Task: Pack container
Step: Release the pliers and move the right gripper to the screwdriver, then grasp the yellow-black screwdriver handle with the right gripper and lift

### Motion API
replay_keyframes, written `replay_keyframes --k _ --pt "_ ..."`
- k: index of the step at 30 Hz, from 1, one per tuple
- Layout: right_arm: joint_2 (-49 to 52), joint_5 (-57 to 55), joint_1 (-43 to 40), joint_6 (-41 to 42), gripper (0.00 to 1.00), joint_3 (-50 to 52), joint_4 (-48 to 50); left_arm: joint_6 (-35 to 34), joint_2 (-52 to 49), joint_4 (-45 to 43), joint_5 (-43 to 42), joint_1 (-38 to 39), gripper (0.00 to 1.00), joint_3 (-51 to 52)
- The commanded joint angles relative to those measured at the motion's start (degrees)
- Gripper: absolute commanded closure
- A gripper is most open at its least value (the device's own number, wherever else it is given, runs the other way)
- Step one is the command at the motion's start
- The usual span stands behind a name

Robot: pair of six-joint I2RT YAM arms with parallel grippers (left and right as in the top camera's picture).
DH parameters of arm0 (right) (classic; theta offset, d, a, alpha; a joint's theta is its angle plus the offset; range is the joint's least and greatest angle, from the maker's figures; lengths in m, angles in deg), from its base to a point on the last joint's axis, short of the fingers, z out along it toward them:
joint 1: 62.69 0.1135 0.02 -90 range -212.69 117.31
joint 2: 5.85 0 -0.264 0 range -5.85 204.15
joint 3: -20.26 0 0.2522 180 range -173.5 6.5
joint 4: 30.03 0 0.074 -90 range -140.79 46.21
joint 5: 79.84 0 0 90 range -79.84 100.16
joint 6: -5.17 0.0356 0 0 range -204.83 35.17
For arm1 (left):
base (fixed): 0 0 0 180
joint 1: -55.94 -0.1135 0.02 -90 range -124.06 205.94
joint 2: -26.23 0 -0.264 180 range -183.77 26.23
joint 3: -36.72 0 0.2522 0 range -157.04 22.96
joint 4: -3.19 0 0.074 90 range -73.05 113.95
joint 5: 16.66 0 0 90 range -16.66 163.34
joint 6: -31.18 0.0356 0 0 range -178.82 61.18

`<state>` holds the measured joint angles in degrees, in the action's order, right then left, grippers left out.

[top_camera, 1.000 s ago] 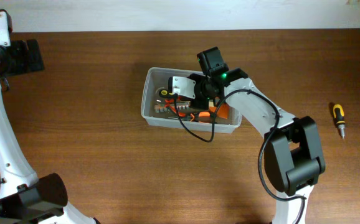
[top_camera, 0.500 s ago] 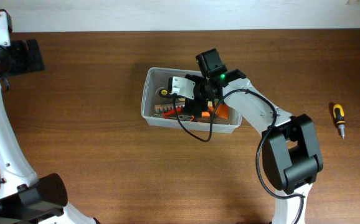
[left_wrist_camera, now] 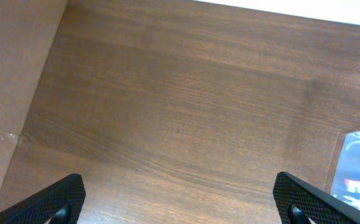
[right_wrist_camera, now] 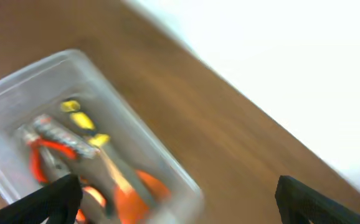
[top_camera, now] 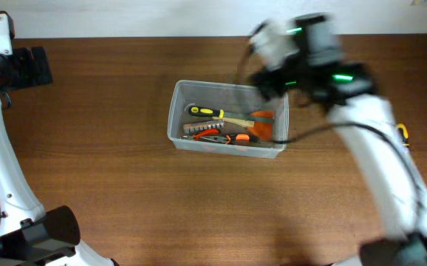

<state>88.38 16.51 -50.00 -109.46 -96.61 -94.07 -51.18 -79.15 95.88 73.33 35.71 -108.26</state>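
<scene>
Brown table (top_camera: pixel 110 185) offered open room at left, where the left hand (left_wrist_camera: pixel 180 198) hung well away, fingers spread and empty. Mid-table sat the container (top_camera: pixel 176 118), long axis running left to right. The right hand (right_wrist_camera: pixel 180 194), fingers apart and empty, hovered blurred off its far right corner, much the nearer.

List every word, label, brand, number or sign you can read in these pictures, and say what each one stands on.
No text can be read in any view.
The container and the tools in it show no print.
The right arm is blurred, so any marking on it cannot be read.
The table is bare wood with no markings.
</scene>
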Motion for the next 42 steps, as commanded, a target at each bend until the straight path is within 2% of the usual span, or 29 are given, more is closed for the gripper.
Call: replay_keyframes --k 1,5,10,15,18,21,27,30,42 --pt "-3.82 -5.92 -8.63 9.88 0.01 -0.22 -4.33 -0.50 0.26 0.02 -0.22 -0.17 0.01 -0.07" --pt "-3.10 -9.27 -21.46 16.59 0.01 0.31 -10.21 -0.50 0.28 0.02 -0.22 -0.17 0.01 -0.07" --pt "1.95 -8.72 -35.04 18.08 0.01 2.89 -11.98 -0.50 0.28 0.02 -0.22 -0.17 0.01 -0.07" --pt "9.70 -8.55 -42.03 17.70 0.01 3.85 -11.72 -0.50 0.28 0.02 -0.22 -0.17 0.01 -0.07" --pt "14.38 -7.85 -43.93 14.91 0.01 3.85 -10.43 -0.50 0.28 0.02 -0.22 -0.17 0.01 -0.07" --pt "18.38 -6.32 -44.26 7.82 0.00 3.85 -10.21 -0.50 0.28 0.02 -0.22 -0.17 0.01 -0.07" --pt "23.45 -6.40 -44.28 -3.02 0.07 3.85 -9.25 -0.50 0.28 0.02 -0.22 -0.17 0.01 -0.07" --pt "25.27 -6.71 -44.33 -6.78 0.06 3.85 -9.29 -0.50 0.28 0.02 -0.22 -0.17 0.01 -0.07" --pt "31.67 -11.39 -45.57 -7.08 0.05 3.96 -7.61 -0.50 0.28 0.02 -0.22 -0.17 0.01 -0.07"
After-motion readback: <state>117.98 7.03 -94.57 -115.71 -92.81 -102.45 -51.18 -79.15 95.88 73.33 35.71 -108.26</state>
